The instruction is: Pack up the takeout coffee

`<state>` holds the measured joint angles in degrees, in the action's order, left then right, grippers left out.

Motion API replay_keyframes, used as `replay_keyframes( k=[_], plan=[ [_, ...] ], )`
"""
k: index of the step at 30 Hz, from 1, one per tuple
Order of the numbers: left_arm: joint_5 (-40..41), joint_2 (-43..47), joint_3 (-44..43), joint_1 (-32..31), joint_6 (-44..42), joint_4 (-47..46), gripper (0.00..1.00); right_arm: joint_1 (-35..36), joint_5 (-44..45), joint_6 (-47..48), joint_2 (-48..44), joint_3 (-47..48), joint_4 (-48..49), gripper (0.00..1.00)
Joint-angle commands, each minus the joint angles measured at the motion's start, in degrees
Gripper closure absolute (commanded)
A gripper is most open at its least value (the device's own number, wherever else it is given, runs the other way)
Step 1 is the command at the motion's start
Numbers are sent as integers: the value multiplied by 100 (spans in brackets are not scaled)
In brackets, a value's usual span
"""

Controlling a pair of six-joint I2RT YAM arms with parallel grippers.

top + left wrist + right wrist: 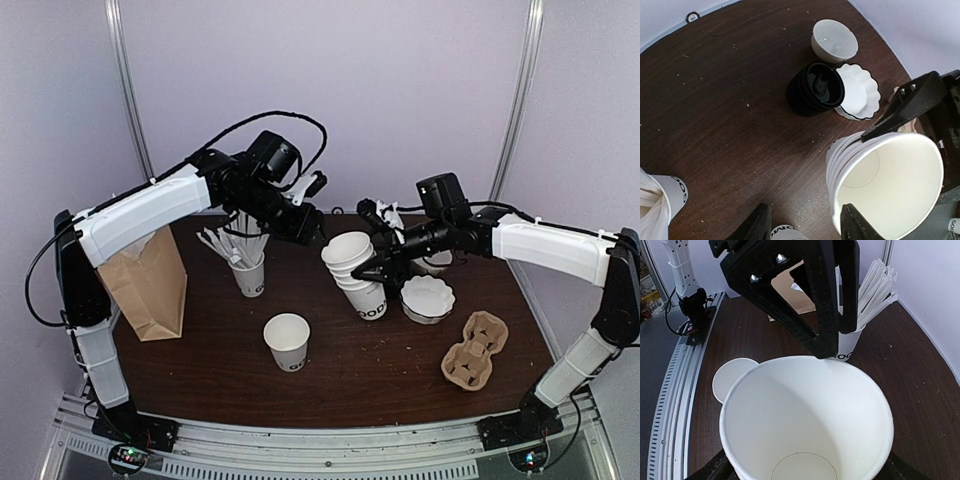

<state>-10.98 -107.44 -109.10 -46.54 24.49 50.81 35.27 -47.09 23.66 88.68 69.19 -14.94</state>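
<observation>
The single white "GOOD" cup (287, 342) stands alone at the table's front centre; its rim shows in the right wrist view (732, 380). A stack of black lids (815, 90) sits on the table beyond the nested cup stack (355, 270). My right gripper (372, 268) is shut around the upper cups of that stack, and the top cup (805, 415) fills its view. My left gripper (310, 228) hovers open over the stack, one fingertip (855, 225) at the top cup's rim (890, 185).
A cup of white straws (248, 270) stands left of the stack, with a brown paper bag (150, 285) further left. A fluted white bowl (427, 298), a plain white bowl (835, 40) and a cardboard cup carrier (475, 350) are on the right.
</observation>
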Motion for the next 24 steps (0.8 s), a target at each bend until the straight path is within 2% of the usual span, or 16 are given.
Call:
replay_keyframes(
  k=[1, 4, 6, 10, 16, 20, 24],
  plan=[
    [-314, 68, -92, -43, 215, -295, 51, 101, -59, 95, -2, 222, -21, 29],
    [-2, 190, -48, 16, 260, -353, 51, 99, -39, 110, 0, 207, -25, 29],
    [-142, 307, 70, 31, 224, -535, 51, 108, -29, 112, -5, 178, -4, 29],
    [-361, 2, -233, 31, 259, -179, 52, 108, -19, 113, 3, 222, -14, 29],
    [-825, -192, -223, 32, 302, -202, 54, 112, 0, 139, 72, 392, -124, 29],
    [-841, -257, -314, 33, 245, -220, 65, 112, 16, 150, 134, 509, -183, 29],
    [-701, -377, -487, 49, 88, -163, 89, 112, 69, 148, 166, 559, -204, 29]
  ],
)
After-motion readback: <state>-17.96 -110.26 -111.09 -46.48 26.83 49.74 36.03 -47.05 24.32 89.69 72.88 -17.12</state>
